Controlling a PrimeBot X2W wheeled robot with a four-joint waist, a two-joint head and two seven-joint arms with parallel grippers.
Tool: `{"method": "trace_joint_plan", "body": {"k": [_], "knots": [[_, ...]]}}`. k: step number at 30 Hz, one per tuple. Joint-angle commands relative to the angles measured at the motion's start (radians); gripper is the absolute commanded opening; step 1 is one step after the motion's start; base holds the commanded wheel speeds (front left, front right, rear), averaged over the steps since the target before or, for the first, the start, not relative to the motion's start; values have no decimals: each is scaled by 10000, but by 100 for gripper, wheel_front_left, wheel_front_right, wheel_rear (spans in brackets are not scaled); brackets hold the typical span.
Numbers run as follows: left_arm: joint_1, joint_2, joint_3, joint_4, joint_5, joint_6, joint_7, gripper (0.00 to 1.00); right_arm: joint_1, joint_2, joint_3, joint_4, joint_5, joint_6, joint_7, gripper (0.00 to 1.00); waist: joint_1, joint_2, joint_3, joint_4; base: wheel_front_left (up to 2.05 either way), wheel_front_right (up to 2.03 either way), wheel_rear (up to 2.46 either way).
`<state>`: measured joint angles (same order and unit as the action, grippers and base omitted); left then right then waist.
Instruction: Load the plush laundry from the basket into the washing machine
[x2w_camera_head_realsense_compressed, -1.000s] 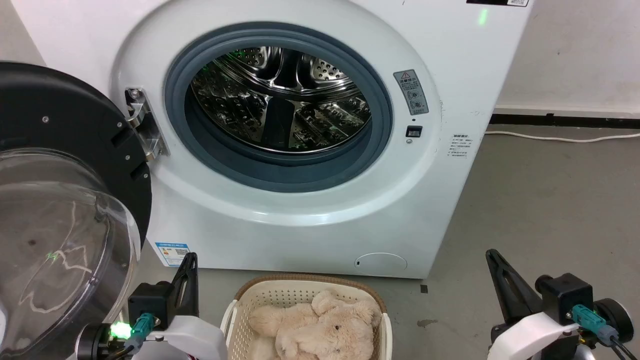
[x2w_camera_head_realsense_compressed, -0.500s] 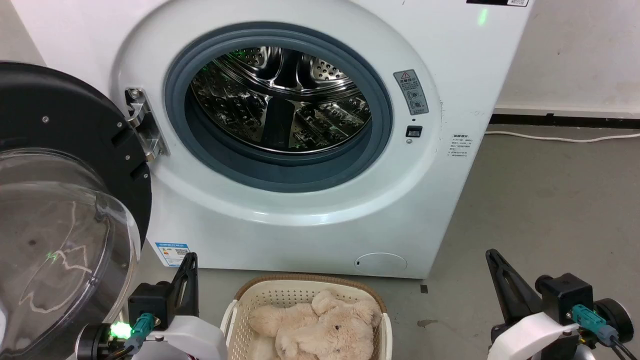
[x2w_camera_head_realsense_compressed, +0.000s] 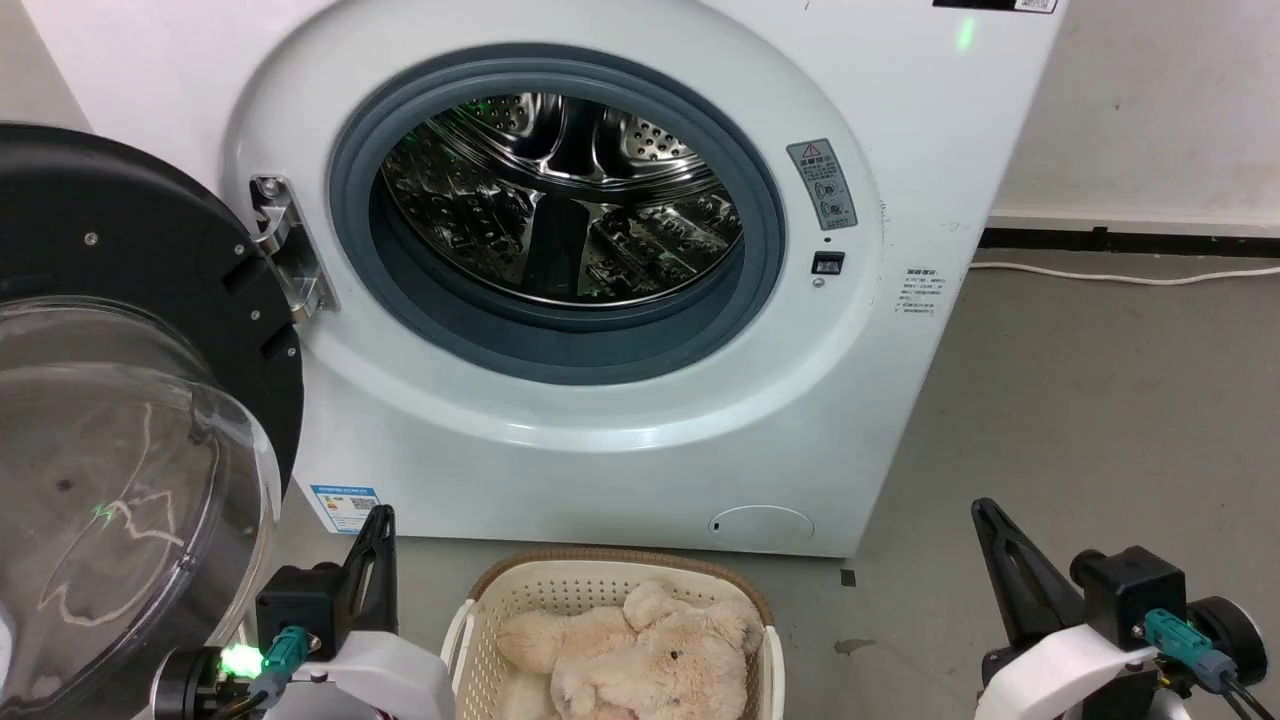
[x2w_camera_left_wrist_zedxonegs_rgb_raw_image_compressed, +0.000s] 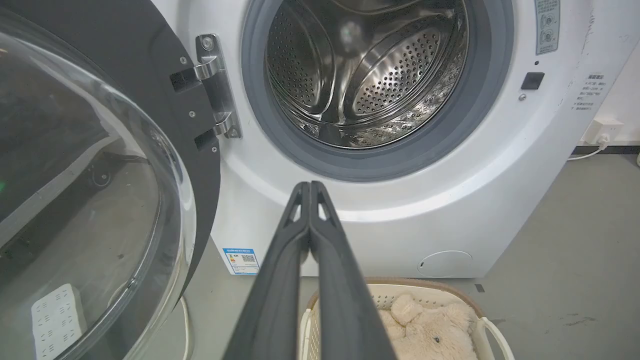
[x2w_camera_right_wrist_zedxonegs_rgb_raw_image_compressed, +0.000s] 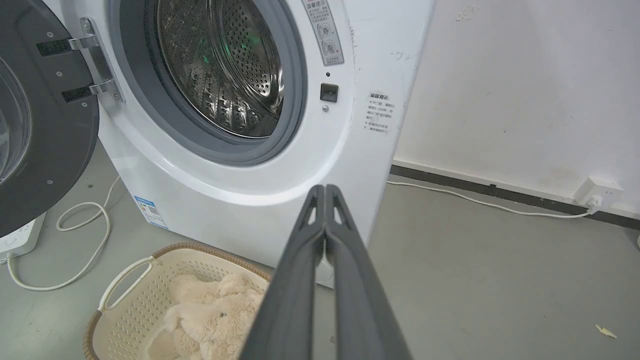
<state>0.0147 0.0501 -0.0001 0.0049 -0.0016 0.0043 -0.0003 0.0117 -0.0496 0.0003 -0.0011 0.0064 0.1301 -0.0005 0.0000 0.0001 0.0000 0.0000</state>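
Note:
The cream-beige plush laundry lies curled in the basket on the floor at the bottom middle of the head view, right in front of the washing machine. Its steel drum stands bare behind the grey gasket, and the black-rimmed clear door is swung wide to the left. My left gripper is shut and holds nothing, left of the basket. My right gripper is shut too, well to the basket's right. The plush and both shut grippers also show in the wrist views.
The open door takes up the space at my left. A white cable loops on the grey floor beside a power strip under the door. Another cable runs along the wall to a socket. Bare floor lies right of the machine.

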Motion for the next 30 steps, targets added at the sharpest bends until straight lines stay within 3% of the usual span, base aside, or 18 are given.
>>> {"method": "trace_joint_plan", "body": {"k": [1,9,10,30], "knots": [[-147,1,1,-49,16,-43,3,0,-117,-6,-3,11,-64,6,5,0,0,-1,0,0,0,0,0],[-147,1,1,-49,16,-43,3,0,-117,-6,-3,11,-64,6,5,0,0,-1,0,0,0,0,0],[0,0,0,0,0,2,-1,100,0,0,0,0,-1,0,-1,100,0,-1,0,0,0,0,0],[-167,1,-246,14,-53,36,-317,100,-169,-1,-238,47,349,-1,-317,100,0,-1,379,-95,0,0,0]]}}
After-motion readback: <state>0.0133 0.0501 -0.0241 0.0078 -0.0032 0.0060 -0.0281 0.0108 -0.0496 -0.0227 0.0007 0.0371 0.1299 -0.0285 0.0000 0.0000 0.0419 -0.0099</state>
